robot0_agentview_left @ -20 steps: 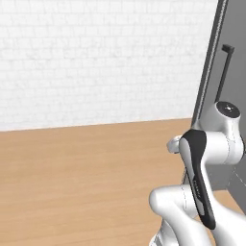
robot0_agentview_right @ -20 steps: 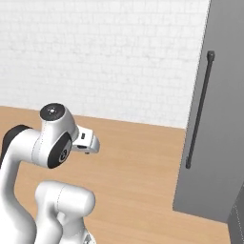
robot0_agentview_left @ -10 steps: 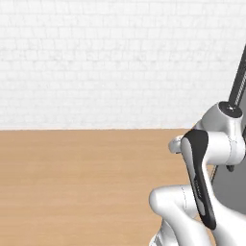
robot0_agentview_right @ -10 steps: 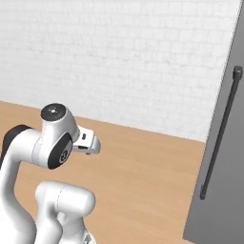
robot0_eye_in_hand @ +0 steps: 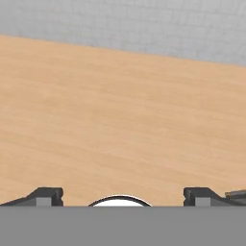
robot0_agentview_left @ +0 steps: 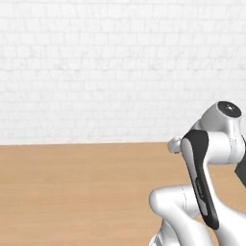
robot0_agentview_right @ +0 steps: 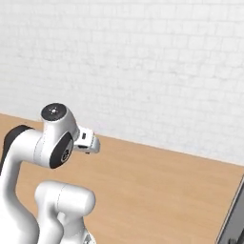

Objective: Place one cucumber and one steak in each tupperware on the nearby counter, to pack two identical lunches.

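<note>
In the hand view my gripper (robot0_eye_in_hand: pixel 123 196) is open, its two dark fingertips (robot0_eye_in_hand: pixel 48 194) standing far apart with nothing between them. It looks down on a bare light wooden surface (robot0_eye_in_hand: pixel 120 110) that runs to a white brick wall (robot0_eye_in_hand: pixel 144 24). My white arm (robot0_agentview_left: pixel 211 144) is folded up close to the base, and it also stands at the lower left of the right base view as the arm (robot0_agentview_right: pixel 52 138). The cucumber, the steak, the tupperware and the counter are out of view.
The wooden surface (robot0_agentview_left: pixel 72 192) stretches wide ahead of the base up to the white brick wall (robot0_agentview_left: pixel 96 72). A dark grey panel edge (robot0_agentview_right: pixel 233 219) stands at the lower right, and a dark sliver (robot0_agentview_left: pixel 241 173) peeks from behind the arm.
The whole picture has shifted: the camera has swung left, so the dark panel with its long handle has slid off to the right. The arm's pose and the open gripper are unchanged.
</note>
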You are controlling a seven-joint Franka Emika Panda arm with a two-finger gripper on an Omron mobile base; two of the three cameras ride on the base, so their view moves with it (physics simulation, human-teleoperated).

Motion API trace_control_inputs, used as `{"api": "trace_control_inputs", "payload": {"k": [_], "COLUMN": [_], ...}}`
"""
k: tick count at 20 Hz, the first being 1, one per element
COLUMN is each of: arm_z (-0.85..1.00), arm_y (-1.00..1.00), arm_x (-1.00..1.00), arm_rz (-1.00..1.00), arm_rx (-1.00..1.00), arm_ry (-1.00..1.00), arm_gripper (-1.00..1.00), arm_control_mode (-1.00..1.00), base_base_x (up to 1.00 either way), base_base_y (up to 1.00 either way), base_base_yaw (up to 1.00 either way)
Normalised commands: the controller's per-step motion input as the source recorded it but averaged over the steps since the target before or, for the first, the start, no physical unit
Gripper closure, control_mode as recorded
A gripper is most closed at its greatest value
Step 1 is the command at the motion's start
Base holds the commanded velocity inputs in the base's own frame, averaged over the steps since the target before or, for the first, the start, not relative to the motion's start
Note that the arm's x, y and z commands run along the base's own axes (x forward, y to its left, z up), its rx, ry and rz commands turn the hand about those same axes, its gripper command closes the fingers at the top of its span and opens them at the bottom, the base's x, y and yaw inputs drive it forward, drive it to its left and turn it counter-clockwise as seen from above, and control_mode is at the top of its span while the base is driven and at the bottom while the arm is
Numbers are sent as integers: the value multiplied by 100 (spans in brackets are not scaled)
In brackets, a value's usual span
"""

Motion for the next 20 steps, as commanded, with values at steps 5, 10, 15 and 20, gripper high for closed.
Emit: {"api": "trace_control_inputs", "payload": {"k": [5,10,15,20], "arm_z": [0,0,0,0], "arm_y": [0,0,0,0], "arm_x": [0,0,0,0], "arm_rz": [0,0,0,0], "arm_rx": [0,0,0,0], "arm_ry": [0,0,0,0], "arm_gripper": [-100,-100,-100,-100], "arm_control_mode": [100,100,100,100], "base_base_x": [87,56,56,57], "base_base_y": [72,53,50,53], "base_base_yaw": [-58,-79,-81,-82]}}
